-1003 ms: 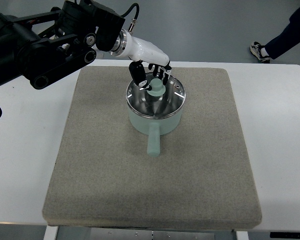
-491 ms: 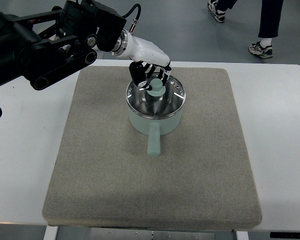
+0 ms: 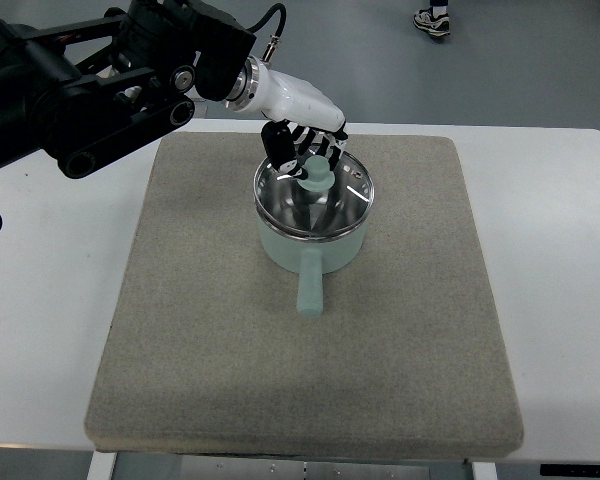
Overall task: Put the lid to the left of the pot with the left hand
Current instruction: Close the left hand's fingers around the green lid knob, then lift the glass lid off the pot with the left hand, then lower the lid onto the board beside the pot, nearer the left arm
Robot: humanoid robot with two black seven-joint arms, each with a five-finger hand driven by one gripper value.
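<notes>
Lid (image 3: 313,197) has tipped and slid slightly right on the pot (image 3: 311,245) compared with a moment ago, so the lift looks underway. Left hand (image 3: 302,146) has its fingers curled around the knob (image 3: 317,174); the mat (image 3: 200,300) to the left awaits.

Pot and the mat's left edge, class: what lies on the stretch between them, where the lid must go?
Nothing: in the top view, bare grey mat runs from the pot to its left edge.
</notes>
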